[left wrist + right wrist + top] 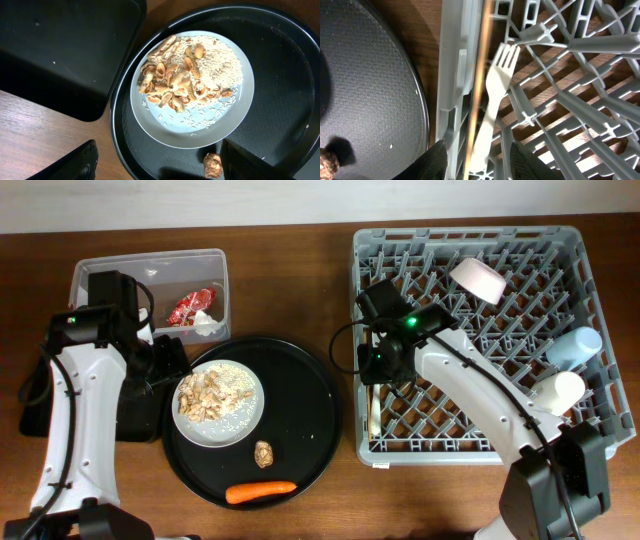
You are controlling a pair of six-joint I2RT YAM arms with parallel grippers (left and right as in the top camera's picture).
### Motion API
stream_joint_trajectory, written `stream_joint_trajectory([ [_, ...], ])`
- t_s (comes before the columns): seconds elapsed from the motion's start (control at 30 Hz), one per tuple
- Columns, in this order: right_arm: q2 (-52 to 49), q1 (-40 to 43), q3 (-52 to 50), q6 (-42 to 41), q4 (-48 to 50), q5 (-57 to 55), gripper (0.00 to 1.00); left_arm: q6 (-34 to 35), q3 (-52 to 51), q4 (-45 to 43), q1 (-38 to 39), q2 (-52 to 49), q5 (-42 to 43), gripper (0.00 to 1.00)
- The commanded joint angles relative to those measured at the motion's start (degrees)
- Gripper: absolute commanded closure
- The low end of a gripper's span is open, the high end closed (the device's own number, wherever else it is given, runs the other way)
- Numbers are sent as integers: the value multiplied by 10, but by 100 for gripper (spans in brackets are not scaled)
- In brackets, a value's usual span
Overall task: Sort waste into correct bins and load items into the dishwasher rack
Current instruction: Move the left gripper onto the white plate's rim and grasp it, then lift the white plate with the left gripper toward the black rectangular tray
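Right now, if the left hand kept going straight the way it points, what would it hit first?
Probably the white plate heaped with food scraps, on the round black tray. The open left hand points at the plate's near edge, though how far above it is unclear.

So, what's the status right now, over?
Left gripper open above the plate of scraps. Right gripper open over a fork in the rack. Nothing blocking either.
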State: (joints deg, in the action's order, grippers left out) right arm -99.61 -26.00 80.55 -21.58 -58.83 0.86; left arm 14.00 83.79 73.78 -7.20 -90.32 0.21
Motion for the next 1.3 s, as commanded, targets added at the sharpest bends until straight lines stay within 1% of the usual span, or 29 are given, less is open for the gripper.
stream_joint_trajectory([
  [0.0, 10, 3, 2, 2, -15, -18, 55, 5, 3, 5, 1, -1, 5, 23],
  [0.13, 52, 7, 19, 1, -43, -38, 55, 5, 3, 5, 2, -1, 26, 22],
  [0.2, 89, 23, 28, 1, -57, -42, 51, -2, 3, 4, 9, -1, 31, 23],
  [0.23, 112, 37, 28, 1, -63, -41, 46, -6, 3, 3, 17, -1, 35, 23],
  [0.3, 154, 75, 28, 3, -85, -31, 21, -6, 3, -1, 42, -1, 37, 22],
  [0.33, 167, 91, 28, 22, -95, -16, 14, -8, 3, -5, 60, -1, 36, 23],
  [0.4, 193, 131, 28, 115, -133, 37, 13, -8, 3, -14, 100, -1, 35, 23],
  [0.47, 207, 159, 28, 143, -175, 38, 13, -8, 1, -24, 138, -1, 34, 23],
  [0.57, 212, 197, 28, 154, -215, 23, 14, -8, -13, -34, 196, -5, 17, 23],
  [0.63, 212, 212, 24, 154, -216, 21, 14, -8, -27, -38, 224, -14, -5, 22],
  [0.77, 211, 219, 21, 154, -211, 21, 14, -2, -71, -74, 269, -45, -3, 23],
  [1.0, 211, 219, 17, 154, -211, 21, 15, 1, -113, -133, 314, -118, 13, 24],
  [1.27, 211, 219, -1, 154, -200, 21, 15, 1, -115, -144, 317, -169, 15, 24],
])
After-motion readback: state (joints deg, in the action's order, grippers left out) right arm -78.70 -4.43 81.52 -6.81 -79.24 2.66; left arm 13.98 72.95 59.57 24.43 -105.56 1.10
